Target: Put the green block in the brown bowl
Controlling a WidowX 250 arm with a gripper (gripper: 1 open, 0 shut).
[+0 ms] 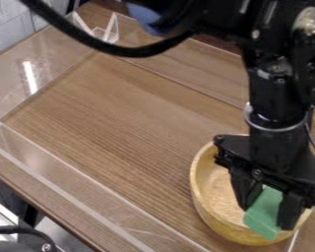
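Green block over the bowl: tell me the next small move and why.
Probably open the fingers and let go. The green block is clamped in the gripper, which points down into the brown bowl. The block hangs over the bowl's near-right side, close to the rim, so nudging it slightly toward the centre first might be safer.
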